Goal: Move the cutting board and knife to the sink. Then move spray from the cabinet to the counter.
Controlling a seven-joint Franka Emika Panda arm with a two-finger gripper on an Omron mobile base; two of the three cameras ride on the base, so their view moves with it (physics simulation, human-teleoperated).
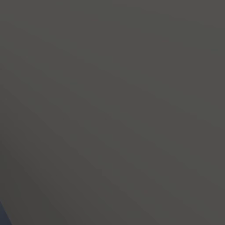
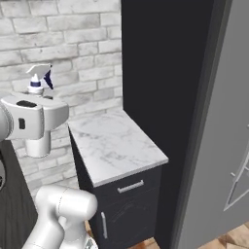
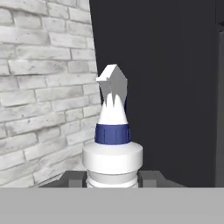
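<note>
You have the spray clamped in the tool: in the hand view its two dark fingertips sit pressed against either side of the white bottle body, so the jaws are closed down to the bottle's width and no further. The blue collar and white trigger nozzle rise above the grip, with the bottle upright. In the right base view the nozzle of the spray pokes up behind the arm's white wrist (the tool itself is hidden behind that wrist there), held in the air in front of the pale brick wall. The marble bench lies lower and to the right of it, apart from the bottle, beside a tall dark panel.
</note>
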